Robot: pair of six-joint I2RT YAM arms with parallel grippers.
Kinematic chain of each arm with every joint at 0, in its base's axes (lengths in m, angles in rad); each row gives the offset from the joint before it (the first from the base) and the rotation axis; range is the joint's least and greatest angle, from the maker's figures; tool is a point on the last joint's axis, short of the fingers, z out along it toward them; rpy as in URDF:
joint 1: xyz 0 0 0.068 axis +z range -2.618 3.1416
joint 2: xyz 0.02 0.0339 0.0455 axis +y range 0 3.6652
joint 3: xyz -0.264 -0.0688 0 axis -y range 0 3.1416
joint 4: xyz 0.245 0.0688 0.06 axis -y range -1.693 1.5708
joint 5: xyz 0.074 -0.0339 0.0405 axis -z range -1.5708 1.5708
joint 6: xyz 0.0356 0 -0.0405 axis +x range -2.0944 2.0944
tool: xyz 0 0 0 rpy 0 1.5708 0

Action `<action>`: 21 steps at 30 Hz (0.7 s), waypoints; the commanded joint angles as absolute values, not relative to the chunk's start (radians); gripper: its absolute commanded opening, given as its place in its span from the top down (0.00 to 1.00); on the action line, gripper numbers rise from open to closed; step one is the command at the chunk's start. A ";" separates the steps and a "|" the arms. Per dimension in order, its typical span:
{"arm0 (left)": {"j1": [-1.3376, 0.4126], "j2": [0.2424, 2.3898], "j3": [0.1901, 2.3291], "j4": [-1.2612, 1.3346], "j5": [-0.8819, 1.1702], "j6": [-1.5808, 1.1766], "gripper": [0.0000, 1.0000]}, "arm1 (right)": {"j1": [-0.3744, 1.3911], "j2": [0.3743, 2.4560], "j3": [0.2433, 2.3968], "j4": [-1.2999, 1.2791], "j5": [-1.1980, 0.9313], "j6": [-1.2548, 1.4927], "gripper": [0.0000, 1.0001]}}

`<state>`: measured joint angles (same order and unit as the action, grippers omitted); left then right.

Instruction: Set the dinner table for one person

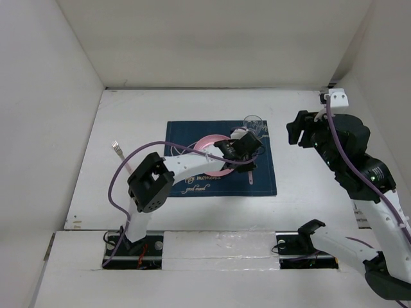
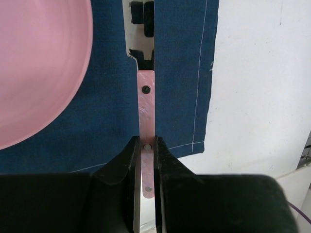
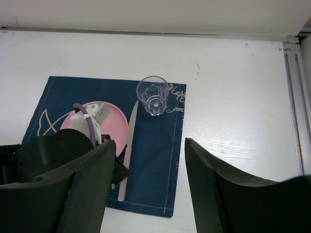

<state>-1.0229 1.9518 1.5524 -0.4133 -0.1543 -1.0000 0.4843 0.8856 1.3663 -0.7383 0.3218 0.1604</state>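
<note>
I have the left gripper [image 2: 147, 145] clenched on the pink handle of the knife [image 2: 146, 104], pinching it near the handle's end. The knife runs lengthwise over the right-hand strip of the placemat [image 2: 180, 73], parallel to its right hem, blade pointing toward the mat's far edge. The pink plate [image 2: 39, 63] sits on the middle of the placemat and the glass [image 3: 153, 94] on its far right corner, just past the blade tip. The dinner table [image 1: 128, 115] lies under the placemat and spreads out white on every side of it. The fork [image 1: 117, 149] lies on that bare white, well apart from the placemat's left edge. The right gripper [image 1: 297, 130] hangs released and holding nothing, off beyond the placemat's right side.

I read this as the moment to set the knife down. I cannot tell from the wrist view whether the handle is resting on the cloth or just above it, so I would lower gently until it settles flat. Then I would part the jaws slowly, only enough to free the handle. I would lift straight up off the placemat, since any sideways drag could skew the knife, rumple the cloth, or nudge the plate. I judge the fork to be next.
</note>
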 commanded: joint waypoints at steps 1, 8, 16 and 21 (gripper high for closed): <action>-1.019 1.953 1.583 -0.347 -0.108 -1.014 1.00 | 0.474 0.881 1.381 -0.738 0.305 0.149 0.36; -1.019 2.062 1.632 -0.314 -0.063 -0.988 1.00 | 0.474 0.890 1.359 -0.707 0.265 0.149 0.36; -1.028 2.103 1.660 -0.305 -0.032 -0.979 1.00 | 0.474 0.899 1.350 -0.698 0.256 0.149 0.36; -1.039 2.103 1.660 -0.305 -0.044 -0.979 1.00 | 0.474 0.899 1.350 -0.698 0.256 0.149 0.36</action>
